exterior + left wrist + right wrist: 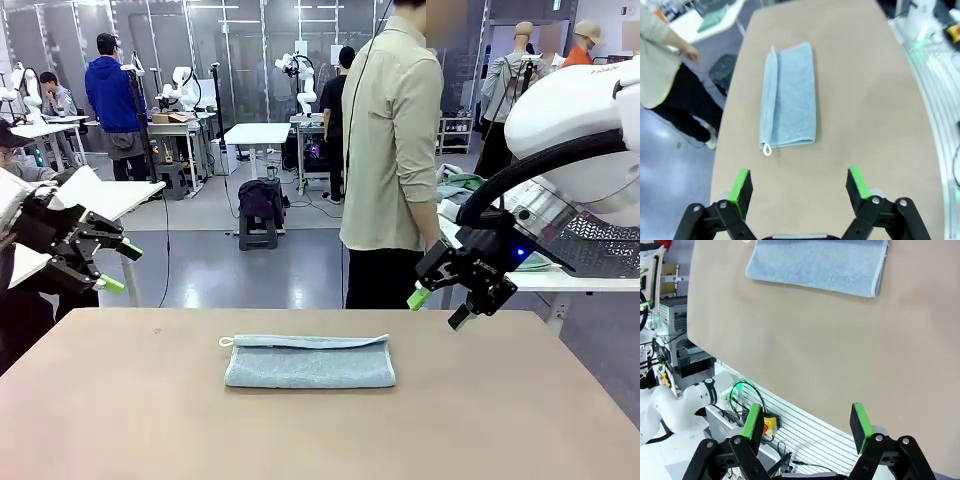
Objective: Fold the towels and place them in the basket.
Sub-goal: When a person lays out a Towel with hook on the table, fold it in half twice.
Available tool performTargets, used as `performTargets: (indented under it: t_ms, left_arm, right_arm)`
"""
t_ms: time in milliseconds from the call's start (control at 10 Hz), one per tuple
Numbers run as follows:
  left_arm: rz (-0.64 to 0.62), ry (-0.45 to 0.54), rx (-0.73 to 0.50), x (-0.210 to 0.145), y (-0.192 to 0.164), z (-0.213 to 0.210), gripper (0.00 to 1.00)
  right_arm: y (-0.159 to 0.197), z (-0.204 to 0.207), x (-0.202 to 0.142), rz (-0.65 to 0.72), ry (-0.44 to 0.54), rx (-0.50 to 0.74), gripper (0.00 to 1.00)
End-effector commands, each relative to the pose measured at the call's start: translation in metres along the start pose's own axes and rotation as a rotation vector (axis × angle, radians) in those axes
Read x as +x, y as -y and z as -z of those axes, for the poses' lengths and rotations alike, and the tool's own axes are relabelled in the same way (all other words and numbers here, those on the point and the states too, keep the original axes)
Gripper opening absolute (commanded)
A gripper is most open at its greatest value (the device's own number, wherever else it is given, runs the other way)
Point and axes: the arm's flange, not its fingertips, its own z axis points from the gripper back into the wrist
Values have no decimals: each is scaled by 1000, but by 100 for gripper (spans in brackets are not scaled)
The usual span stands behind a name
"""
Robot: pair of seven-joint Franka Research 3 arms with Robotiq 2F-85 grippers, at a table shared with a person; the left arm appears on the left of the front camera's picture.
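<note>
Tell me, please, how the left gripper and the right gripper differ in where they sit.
The left gripper sits at the table's left end, the right gripper at its right end. In their wrist views, the left gripper's fingers stand over the tabletop, the right gripper's straddle the table edge. Both are open, empty and clear of the blue towel.

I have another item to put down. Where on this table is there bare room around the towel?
The tan tabletop is bare left and right of the folded blue-grey terry towel, and across the wide strip between it and the robot's edge. Tightest is the narrower strip behind the towel, by the standing person.
</note>
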Motion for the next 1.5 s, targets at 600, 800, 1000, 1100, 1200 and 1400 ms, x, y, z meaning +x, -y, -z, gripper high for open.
performTargets:
  t_ms: [600, 800, 1000, 1100, 1200, 1400]
  left_arm:
    - [-199, 155, -30, -23, -3, -16, 95]
    - [-197, 154, -39, -21, -4, -15, 95]
    - [-176, 128, -25, -27, -1, -15, 95]
    - [-176, 128, -25, -27, -1, -15, 95]
    - [-176, 128, -25, -27, -1, -15, 95]
    - [-176, 128, -25, -27, -1, -15, 95]
  right_arm:
    - [0, 0, -3, -11, -3, -13, 87]
    - [-1, 0, 0, -2, 0, -1, 87]
    - [6, 15, 11, 5, 27, -38, 87]
    - [9, 24, 18, 34, 60, -53, 87]
    - [11, 37, 28, 51, 82, -50, 87]
    - [23, 71, 55, 49, 43, -38, 87]
